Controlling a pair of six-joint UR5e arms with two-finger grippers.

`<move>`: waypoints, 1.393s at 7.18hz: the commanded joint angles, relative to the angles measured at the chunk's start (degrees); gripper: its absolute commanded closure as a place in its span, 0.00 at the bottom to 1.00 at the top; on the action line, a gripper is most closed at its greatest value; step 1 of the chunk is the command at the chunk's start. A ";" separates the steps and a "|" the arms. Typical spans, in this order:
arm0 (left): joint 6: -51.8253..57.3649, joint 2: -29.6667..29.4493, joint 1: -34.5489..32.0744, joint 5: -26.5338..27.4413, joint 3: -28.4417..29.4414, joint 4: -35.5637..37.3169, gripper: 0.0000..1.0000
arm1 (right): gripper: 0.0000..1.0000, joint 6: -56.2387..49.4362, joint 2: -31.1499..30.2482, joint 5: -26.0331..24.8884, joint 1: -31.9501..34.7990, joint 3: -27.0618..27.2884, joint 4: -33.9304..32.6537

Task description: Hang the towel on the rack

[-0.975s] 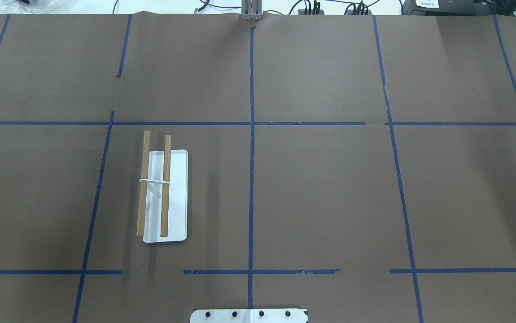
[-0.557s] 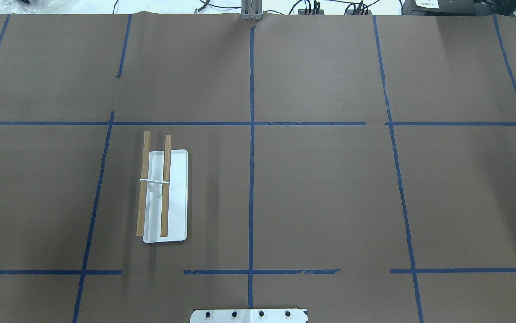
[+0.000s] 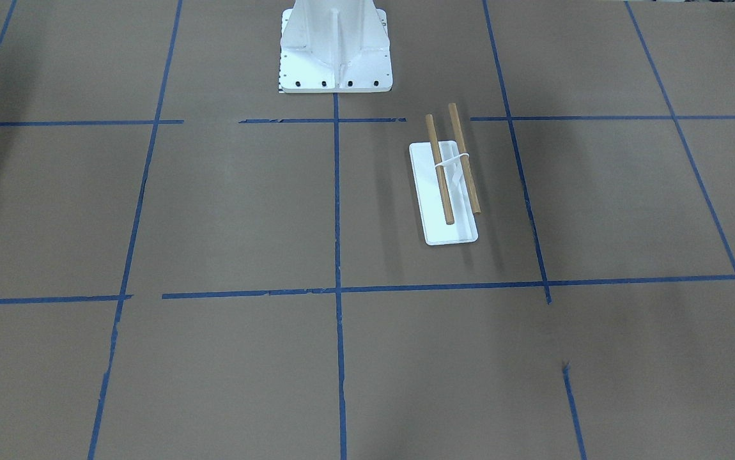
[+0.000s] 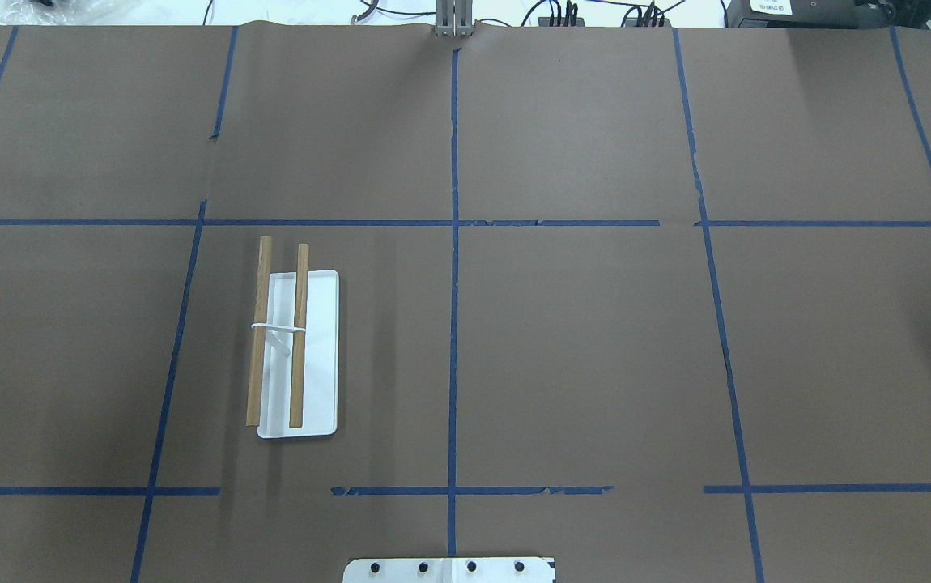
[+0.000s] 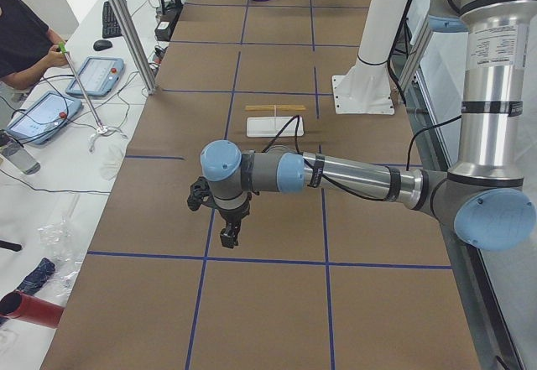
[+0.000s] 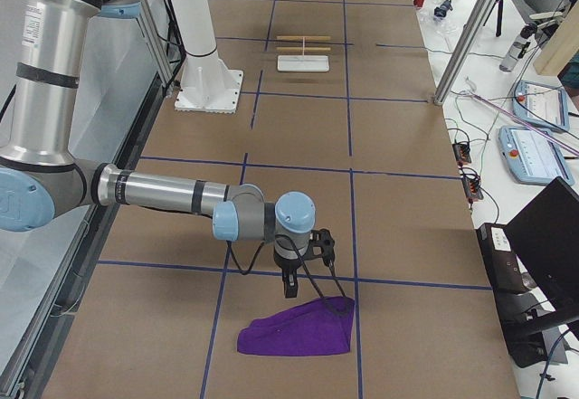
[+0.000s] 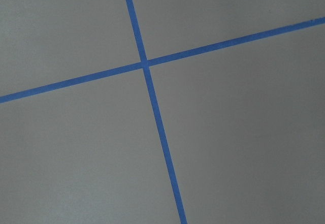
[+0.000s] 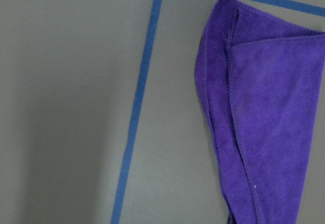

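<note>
Overhead exterior shows the rack (image 4: 320, 356) in the left half of the table (image 4: 595, 340). It has a flat white rectangular base, a thin white wire support and two parallel light-brown dowels (image 4: 256, 332) running toward the far edge, both bare. The towel (image 6: 298, 331) is purple, folded to a rough triangle with stitched hems. It lies flat on the brown paper at the table's right end, outside that view, beside a blue tape line and well apart from the rack.

From the left, the left gripper (image 5: 228, 236) hangs pointing down over a crossing of tape lines near the left end; whether its claw is apart or together cannot be told. Next comes the rack, then the white bolted pedestal (image 4: 449, 570) at the near middle edge. Last, the right gripper (image 6: 289, 286) hovers by the towel's rack-side edge, and its claw's state likewise cannot be told.
</note>
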 commanded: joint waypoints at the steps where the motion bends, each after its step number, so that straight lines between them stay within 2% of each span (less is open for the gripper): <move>1: 0.00 -0.01 0.09 -0.01 -0.03 -0.10 0.00 | 0.09 0.05 0.05 0.02 -0.13 -11.10 11.46; 3: 0.00 -0.01 0.09 -0.80 0.06 -0.10 0.00 | 0.17 -0.21 -0.56 0.11 -0.13 -14.10 13.06; 6: -0.09 -0.10 0.09 -0.89 -0.03 -0.10 0.00 | 0.17 0.05 -1.00 0.99 -0.13 -16.32 13.06; 7: 0.00 -0.10 0.09 -0.89 -0.03 -0.10 0.00 | 0.30 0.05 -1.35 1.08 -0.13 -16.76 13.06; 8: 0.00 -0.10 0.09 -0.89 -0.12 -0.10 0.00 | 0.49 0.05 -1.62 1.34 -0.13 -17.20 13.06; 9: 0.00 -0.10 0.09 -0.98 -0.03 -0.10 0.00 | 0.79 0.14 -2.05 1.78 -0.13 -17.64 13.06; 10: 0.00 -0.10 0.09 -0.98 -0.12 -0.10 0.00 | 1.00 0.14 -2.06 1.87 -0.13 -17.82 13.06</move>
